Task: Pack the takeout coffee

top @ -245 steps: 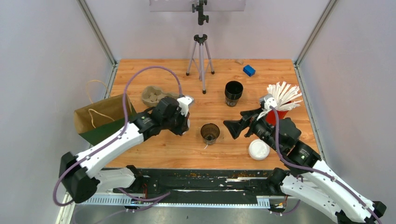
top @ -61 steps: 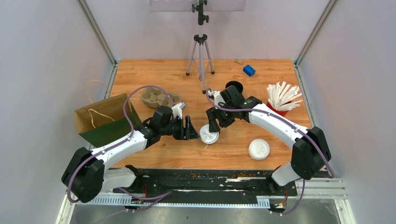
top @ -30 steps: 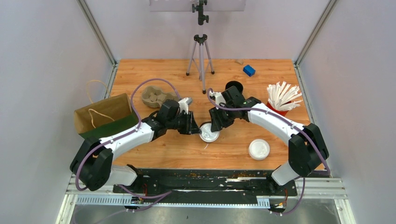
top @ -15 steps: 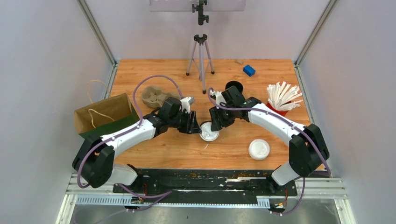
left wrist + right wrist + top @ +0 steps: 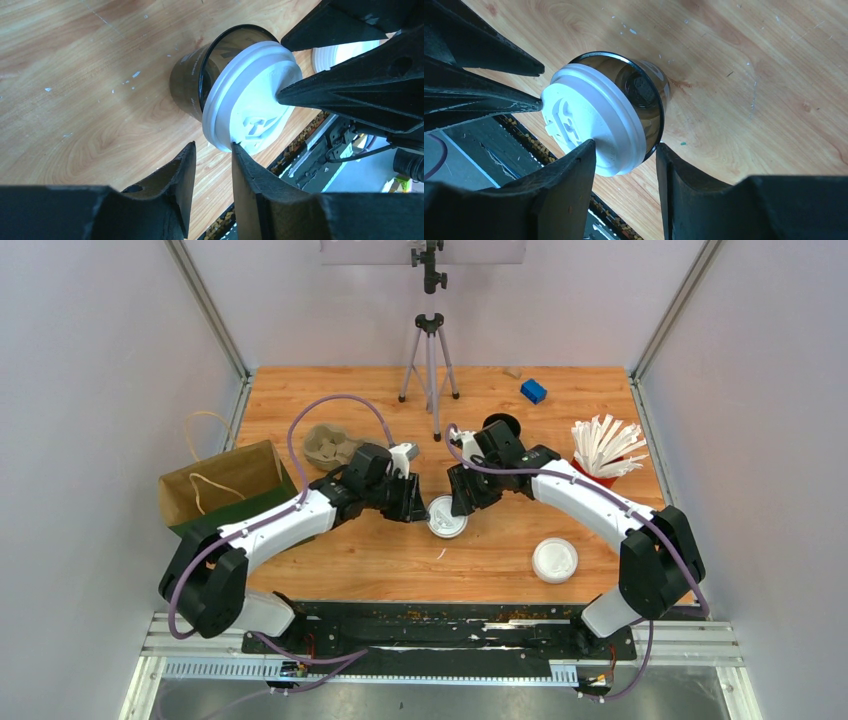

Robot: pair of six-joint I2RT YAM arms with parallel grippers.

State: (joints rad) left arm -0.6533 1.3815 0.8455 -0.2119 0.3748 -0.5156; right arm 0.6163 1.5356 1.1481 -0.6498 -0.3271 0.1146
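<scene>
I judge myself early in this job. The only takeout coffee cup (image 5: 182,87) I can see stands on the desk (image 5: 350,565), about midway between the left and right edges and somewhat nearer the near edge. Its white lid (image 5: 250,100) sits tilted and off-centre, leaving a crescent of the cup's mouth uncovered, so the capping is not finished.

My left claw (image 5: 212,147) has its fingers a little apart with nothing between them, and one tip touches the lid's edge. My right claw (image 5: 624,150) is at the opposite side, fingers apart and straddling the lid's edge and the cup rim. The tips rest against them, but I would not call that a grip.

Nothing is packed yet. The cardboard carrier (image 5: 325,445) lies empty toward the far left of the desk, and the paper bag (image 5: 215,495) waits at the left edge. A loose lid (image 5: 554,560) lies toward the near right corner. The black cup stack (image 5: 497,426) is half hidden behind my right arm, and I see no second lidded cup.

Left to do, as I read it: seat this lid flat, prepare another cup, then load the carrier and the bag.
</scene>
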